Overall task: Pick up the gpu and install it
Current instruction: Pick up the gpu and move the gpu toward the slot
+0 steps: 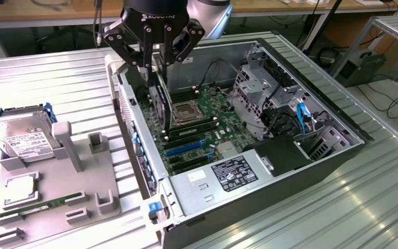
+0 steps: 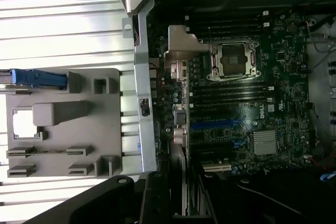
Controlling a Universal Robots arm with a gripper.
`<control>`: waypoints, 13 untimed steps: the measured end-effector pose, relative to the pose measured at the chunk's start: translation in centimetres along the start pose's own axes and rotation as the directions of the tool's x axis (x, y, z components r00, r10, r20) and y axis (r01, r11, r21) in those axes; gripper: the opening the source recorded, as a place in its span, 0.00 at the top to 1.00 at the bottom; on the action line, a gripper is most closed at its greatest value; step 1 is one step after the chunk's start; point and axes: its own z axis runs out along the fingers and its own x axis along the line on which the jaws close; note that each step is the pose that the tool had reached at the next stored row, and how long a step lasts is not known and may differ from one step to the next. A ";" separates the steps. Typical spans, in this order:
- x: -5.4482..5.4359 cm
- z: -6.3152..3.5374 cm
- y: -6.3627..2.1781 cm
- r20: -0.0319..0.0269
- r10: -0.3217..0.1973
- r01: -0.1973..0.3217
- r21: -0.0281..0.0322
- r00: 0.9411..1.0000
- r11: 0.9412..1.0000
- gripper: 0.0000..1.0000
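The claw (image 1: 152,66) hangs over the open case (image 1: 337,150), its 2 fingers clamped on the gpu (image 1: 161,101). The black card stands on end, its upper part between the fingers and its lower end down inside the case. It sits along the case wall on the exterior view's left, just beside the empty socket (image 1: 186,112) on the motherboard (image 1: 209,129). Whether its lower end touches the board I cannot tell. The blue slots (image 1: 185,148) lie nearer the exterior camera than the card, with no card in them.

In the wrist view the gpu (image 2: 177,182) shows edge-on as a narrow pale strip running out from between the dark fingers. The motherboard (image 2: 273,77) spreads beside it, and the socket (image 2: 233,60) lies open.

The case lies on its side on a ribbed metal surface (image 1: 54,78). On the exterior view's left, well apart from the claw, a grey holder (image 1: 57,205) rests on the same surface. A hard drive (image 1: 19,137) with a white label stands at its far end. A square chip (image 1: 20,188) and a narrow green memory stick (image 1: 41,203) lie in its nearer recesses. The tall posts (image 1: 71,142) in the middle of the holder carry nothing.
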 end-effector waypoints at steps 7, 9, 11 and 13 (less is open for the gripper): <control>-0.8 0.15 0.12 0.000 0.000 0.000 0.000 1.000 1.000 0.74; -1.1 0.21 0.19 0.000 0.000 0.000 0.000 1.000 1.000 0.74; -1.4 0.29 0.29 0.000 0.000 0.000 0.000 1.000 1.000 0.74; -1.8 0.39 0.38 0.000 0.000 0.000 0.000 1.000 1.000 0.74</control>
